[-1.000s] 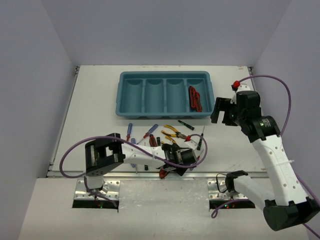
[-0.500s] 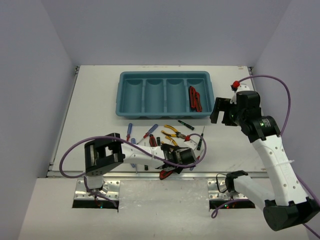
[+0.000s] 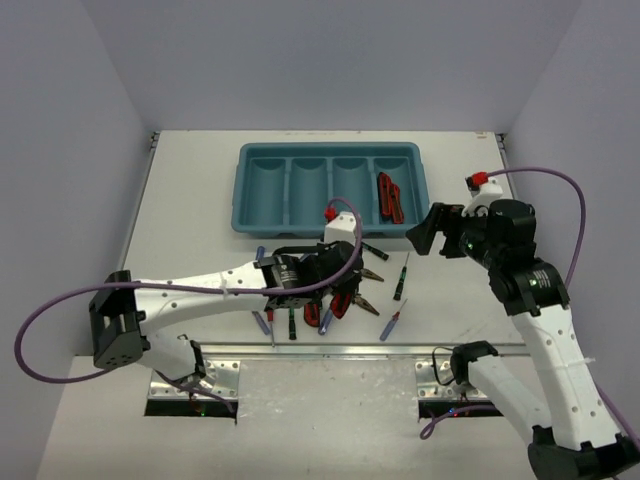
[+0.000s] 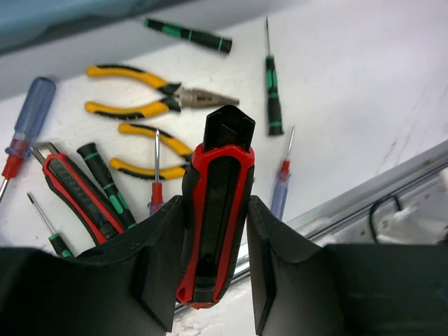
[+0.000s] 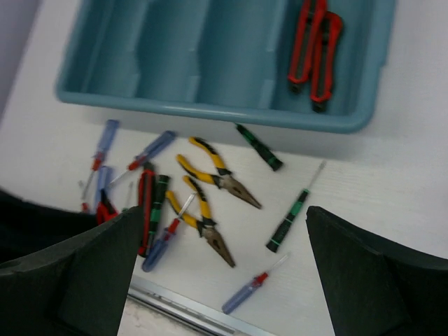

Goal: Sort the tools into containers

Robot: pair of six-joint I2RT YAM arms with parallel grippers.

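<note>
Pale grey walls close in a white bench (image 3: 195,205), and toward its far side sits a teal tray (image 3: 330,149) with four long compartments side by side. Two red-and-black utility knives (image 3: 389,197) lie together in the rightmost compartment, and the other three look bare in the top view. The left hand (image 4: 215,203) is closed on a third utility knife (image 4: 222,161), its two fingers pressed against the red sides of the handle. The knife runs lengthwise along the fingers, with its black tip poking out past the fingertips and its butt end down between them. From above, this hand hangs over the loose tools between the tray and the near edge of the bench (just in front of the tray's near wall). Below it lie two yellow-handled pliers (image 4: 159,98), a fourth knife (image 4: 73,192) flat on the bench beside a black-and-green screwdriver (image 4: 105,183), and a blue-handled screwdriver (image 4: 29,115) off to one side. Two more green-banded screwdrivers (image 4: 271,94) lie further out, one near the tray wall. The right hand (image 5: 224,210) is spread wide with nothing between its fingers, held off the bench beside the tray's right end, well apart from the tools.
</note>
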